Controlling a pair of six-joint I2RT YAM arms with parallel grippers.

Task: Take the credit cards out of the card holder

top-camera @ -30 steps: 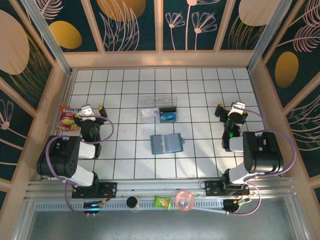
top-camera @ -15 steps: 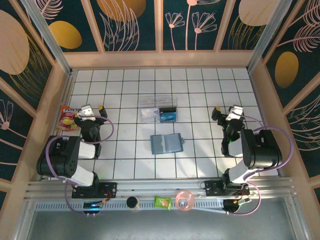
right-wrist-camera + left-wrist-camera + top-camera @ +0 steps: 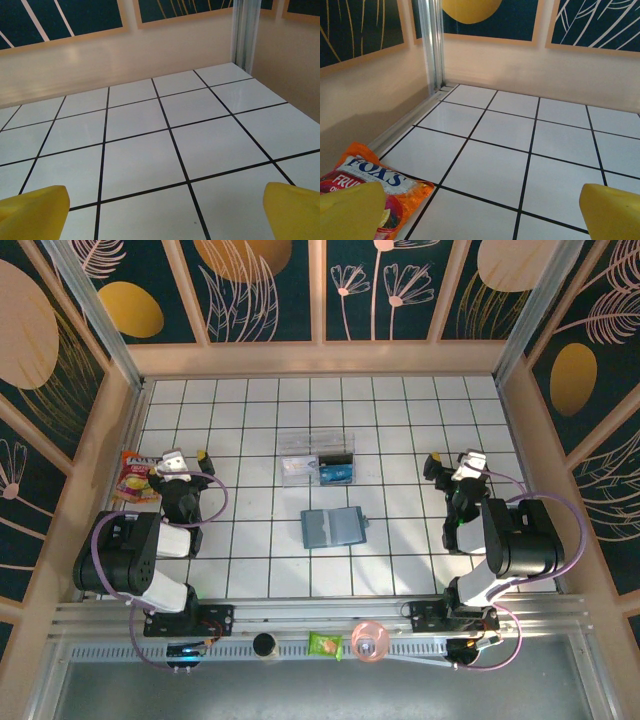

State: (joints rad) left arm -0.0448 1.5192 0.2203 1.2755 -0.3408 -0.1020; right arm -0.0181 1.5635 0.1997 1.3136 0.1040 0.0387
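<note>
The card holder [image 3: 332, 527], a teal blue-grey wallet, lies spread flat on the white tiles at the table's middle. I cannot make out any cards in it. One bright blue credit card [image 3: 338, 474] lies in the clear tray [image 3: 298, 448] just behind the holder. My left gripper [image 3: 173, 453] hovers at the left side, open, far from the holder. My right gripper [image 3: 460, 457] is at the right side, also open. In both wrist views the yellow fingertips [image 3: 350, 210] [image 3: 32, 210] stand wide apart over the tiles with nothing between them.
An orange candy bag [image 3: 135, 477] [image 3: 365, 185] lies by the left wall, next to my left gripper. A black rectangle [image 3: 338, 455] sits in the tray. Wooden walls ring the tiled table. Small items [image 3: 368, 640] rest on the front rail.
The right arm drew in and its gripper shifted slightly left during the first half second, then stayed still. The left arm and the holder have not moved.
</note>
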